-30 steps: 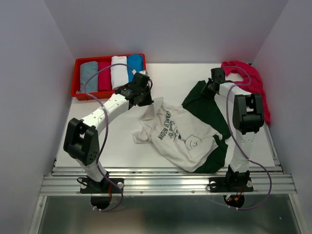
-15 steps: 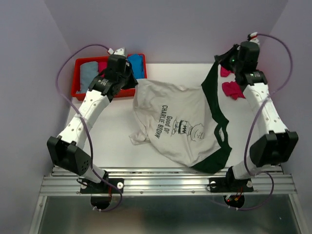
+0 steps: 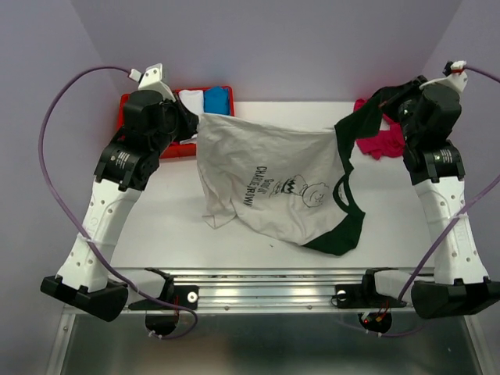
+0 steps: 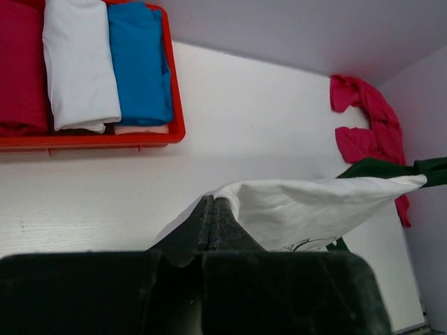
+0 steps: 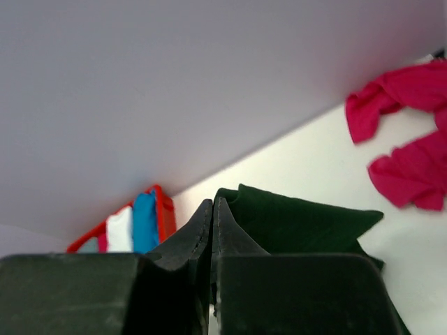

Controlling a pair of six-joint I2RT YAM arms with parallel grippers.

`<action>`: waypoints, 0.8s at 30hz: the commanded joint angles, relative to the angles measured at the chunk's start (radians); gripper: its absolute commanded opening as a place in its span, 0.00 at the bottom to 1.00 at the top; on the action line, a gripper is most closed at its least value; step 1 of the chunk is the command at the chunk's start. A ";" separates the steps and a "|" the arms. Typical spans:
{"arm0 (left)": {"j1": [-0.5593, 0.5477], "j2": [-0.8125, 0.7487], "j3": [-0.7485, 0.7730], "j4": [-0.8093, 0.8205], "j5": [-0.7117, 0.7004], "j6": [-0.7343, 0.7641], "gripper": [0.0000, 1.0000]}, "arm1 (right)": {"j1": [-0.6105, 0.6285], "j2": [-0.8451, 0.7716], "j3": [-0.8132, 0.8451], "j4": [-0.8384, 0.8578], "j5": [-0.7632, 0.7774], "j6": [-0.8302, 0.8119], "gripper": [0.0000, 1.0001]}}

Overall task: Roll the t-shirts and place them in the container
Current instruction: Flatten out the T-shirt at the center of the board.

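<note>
Both claws are clenched on one cream-white cotton t-shirt with dark green sleeves and a dark chest print [image 3: 273,183]. The left gripper [image 3: 195,123] pinches a pale edge above the desk's far-left corner, and the right gripper [image 3: 384,98] holds green cloth above the far-right corner. Raised and pulled apart, they probably stretch it open for laying flat before rolling. Its long axis runs left to right over the white desk [image 3: 156,226], neck toward the right edge, slack middle sagging toward the near edge. A crumpled magenta-pink t-shirt [image 3: 380,142] lies at the far-right corner. The red plastic tray [image 4: 91,142] of rolled shirts [image 4: 136,66] sits far-left.
</note>
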 commanded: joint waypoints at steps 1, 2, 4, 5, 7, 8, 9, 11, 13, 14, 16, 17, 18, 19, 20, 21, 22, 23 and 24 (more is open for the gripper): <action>0.005 -0.041 -0.105 0.002 0.015 0.014 0.00 | -0.006 -0.135 -0.204 -0.087 0.040 -0.005 0.01; 0.006 -0.060 -0.146 0.022 0.034 0.014 0.00 | -0.006 -0.213 -0.259 -0.112 0.042 0.010 0.01; 0.006 -0.112 -0.290 0.041 0.101 -0.002 0.00 | -0.006 -0.298 -0.426 -0.196 0.011 0.036 0.01; 0.006 -0.130 -0.346 0.059 0.120 -0.008 0.00 | -0.006 -0.385 -0.486 -0.221 -0.015 0.071 0.01; 0.006 -0.172 -0.488 0.071 0.147 -0.035 0.00 | -0.006 -0.470 -0.656 -0.291 -0.122 0.120 0.01; 0.006 -0.184 -0.533 0.081 0.160 -0.043 0.00 | -0.006 -0.543 -0.706 -0.319 -0.151 0.136 0.01; 0.006 -0.193 -0.568 0.082 0.163 -0.049 0.00 | -0.006 -0.573 -0.749 -0.350 -0.173 0.150 0.06; 0.005 -0.212 -0.648 0.082 0.163 -0.058 0.00 | -0.006 -0.626 -0.818 -0.428 -0.219 0.173 0.39; 0.005 -0.221 -0.693 0.093 0.161 -0.072 0.00 | -0.006 -0.668 -0.859 -0.451 -0.214 0.194 0.52; 0.005 -0.220 -0.704 0.102 0.161 -0.075 0.00 | -0.006 -0.668 -0.863 -0.445 -0.213 0.197 0.60; 0.006 -0.207 -0.721 0.108 0.166 -0.083 0.00 | -0.006 -0.618 -0.840 -0.433 -0.167 0.187 0.61; 0.005 -0.203 -0.722 0.108 0.167 -0.085 0.00 | -0.006 -0.585 -0.826 -0.421 -0.159 0.159 0.59; 0.006 -0.198 -0.721 0.107 0.169 -0.086 0.00 | -0.006 -0.549 -0.805 -0.410 -0.148 0.142 0.59; 0.006 -0.198 -0.724 0.108 0.169 -0.089 0.00 | -0.006 -0.471 -0.800 -0.383 -0.142 0.125 0.57; 0.006 -0.201 -0.728 0.110 0.171 -0.092 0.00 | -0.006 -0.434 -0.798 -0.370 -0.139 0.106 0.56; 0.006 -0.210 -0.736 0.117 0.171 -0.098 0.00 | -0.006 -0.395 -0.798 -0.347 -0.119 0.076 0.55; 0.006 -0.213 -0.739 0.118 0.169 -0.100 0.00 | -0.006 -0.358 -0.807 -0.326 -0.127 0.072 0.55; 0.006 -0.217 -0.740 0.119 0.164 -0.101 0.00 | -0.006 -0.297 -0.812 -0.309 -0.136 0.055 0.55; 0.006 -0.218 -0.742 0.118 0.157 -0.103 0.00 | -0.006 -0.269 -0.820 -0.289 -0.147 0.049 0.55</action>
